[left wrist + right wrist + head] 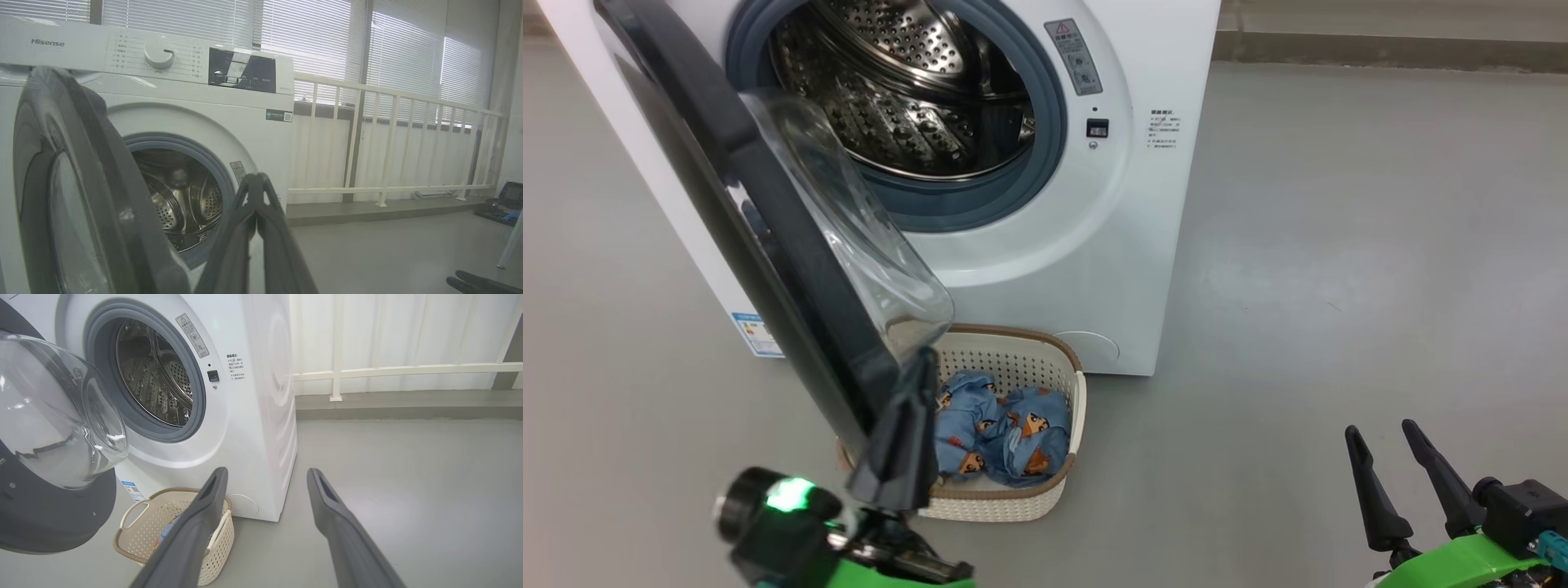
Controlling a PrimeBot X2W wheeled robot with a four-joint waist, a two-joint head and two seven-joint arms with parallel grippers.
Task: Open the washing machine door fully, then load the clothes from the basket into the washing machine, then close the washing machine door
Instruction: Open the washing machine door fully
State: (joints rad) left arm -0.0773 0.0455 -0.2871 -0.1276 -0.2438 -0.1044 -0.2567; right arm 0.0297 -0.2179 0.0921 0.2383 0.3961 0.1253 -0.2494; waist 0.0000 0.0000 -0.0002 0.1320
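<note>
The washing machine (1094, 245) stands with its steel drum (907, 90) exposed. The washing machine door (768, 245) swings out to the left, its glass bowl hanging over the basket (1078, 384). The clothes (1005, 433), light blue with cartoon faces, lie in the basket on the floor against the machine's front. My left gripper (923, 359) is shut with nothing between its fingers, its tip close to the door's lower rim; whether it touches I cannot tell. In the left wrist view the left gripper (255, 179) points at the machine (184, 94), beside the door (94, 183). My right gripper (1380, 426) hangs open over bare floor, and the right gripper (266, 473) points past the machine's right side.
Grey floor (1339, 245) stretches to the right of the machine. A white railing (388, 143) on a raised ledge (408, 404) runs behind it, under blinds. A dark blue case (508, 200) lies on the floor at the far right.
</note>
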